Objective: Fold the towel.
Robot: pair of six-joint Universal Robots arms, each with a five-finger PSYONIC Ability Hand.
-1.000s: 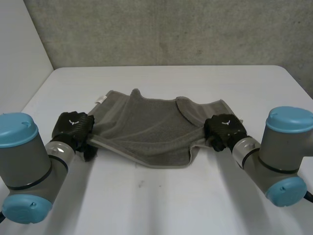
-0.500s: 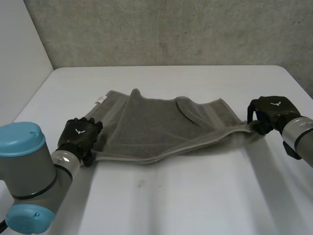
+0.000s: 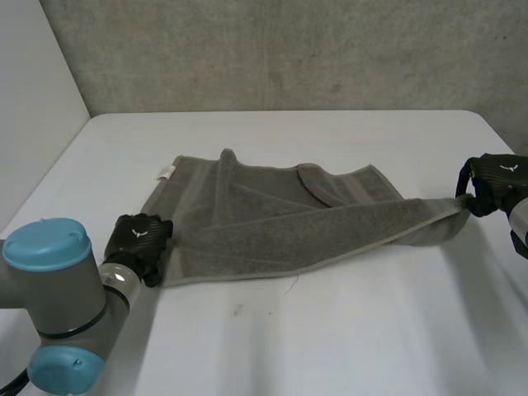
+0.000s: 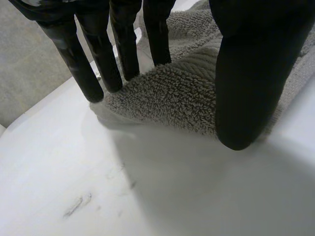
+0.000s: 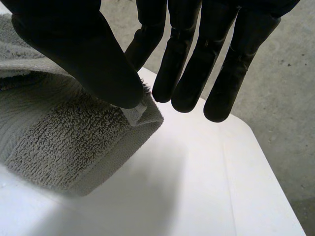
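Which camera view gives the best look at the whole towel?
The head view: the towel stretches over the table between the left hand and the right hand. Each wrist view shows one corner pinched between that hand's thumb and fingers.

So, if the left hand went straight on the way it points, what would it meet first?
The towel: its near corner is pinched in the left hand, with the white table probably right beneath the fingertips.

No legible text or labels.
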